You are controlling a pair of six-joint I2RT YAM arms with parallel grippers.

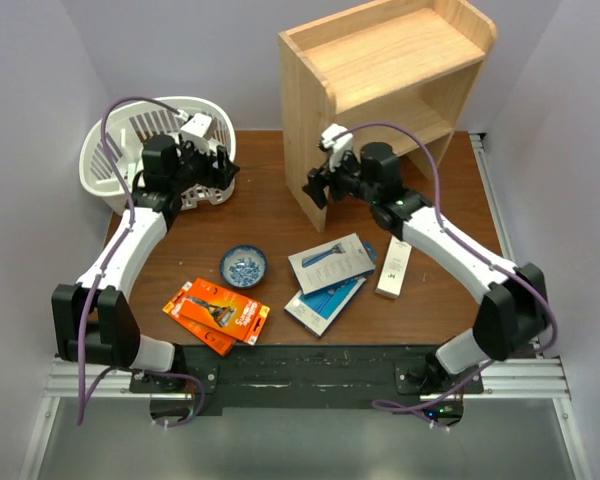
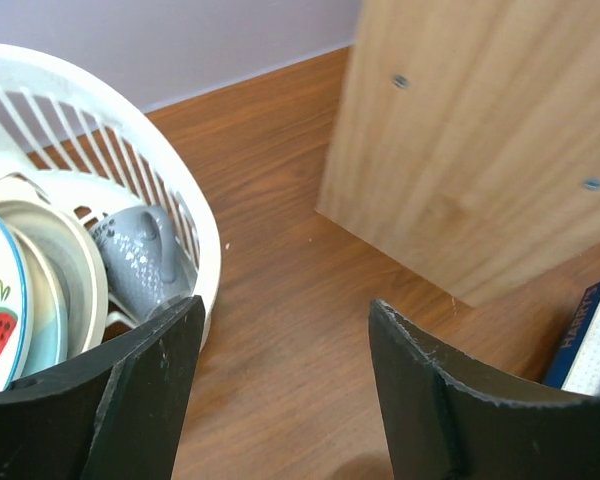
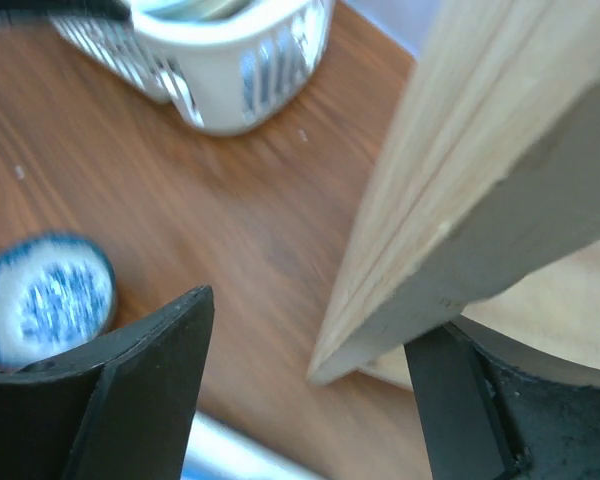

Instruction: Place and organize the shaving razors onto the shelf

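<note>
Tool [image 3: 308,320] jaws spread, pine shelf [image 3: 480,150] edge between them, white basket [image 3: 240,60], blue bowl [image 3: 45,295]

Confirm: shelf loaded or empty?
Empty where visible: shelf top tier is bare; razor packs lie on the table. Lower tier partly hidden.

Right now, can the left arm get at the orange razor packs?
Probably yes. The left gripper is open and empty beside the white basket; the orange razor packs lie flat near that arm's base with nothing on them. The blue bowl sits beside them, not over them.
</note>
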